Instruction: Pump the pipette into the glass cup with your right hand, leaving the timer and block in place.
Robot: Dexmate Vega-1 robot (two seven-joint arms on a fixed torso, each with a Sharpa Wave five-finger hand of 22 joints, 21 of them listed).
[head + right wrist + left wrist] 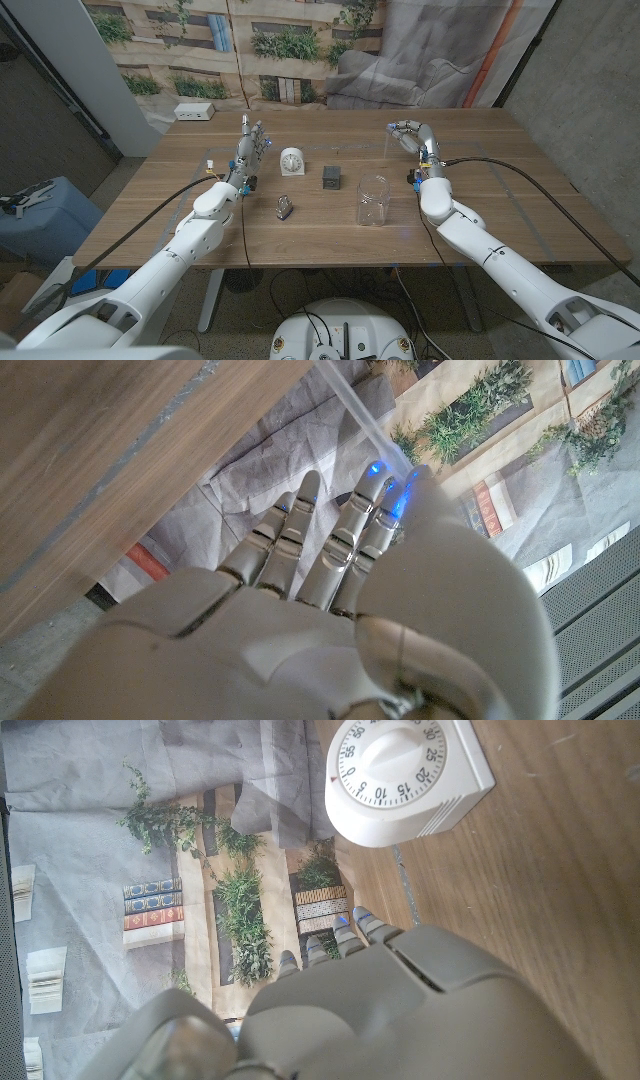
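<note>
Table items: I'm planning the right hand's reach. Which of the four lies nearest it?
The glass cup, clear and upright, stands closest to the right hand; the block, timer and small metal object lie farther left.

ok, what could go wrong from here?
1. The pipette looks only fingertip-held by the right robot hand; it could slip or miss the glass cup.
2. A knock on the way in could tip the cup toward the block.
3. The left robot hand stands close to the timer and could nudge it.

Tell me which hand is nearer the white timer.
Left. The left hand stands just beside the timer, on its left; the right hand is far across the table, beyond the glass cup.
</note>
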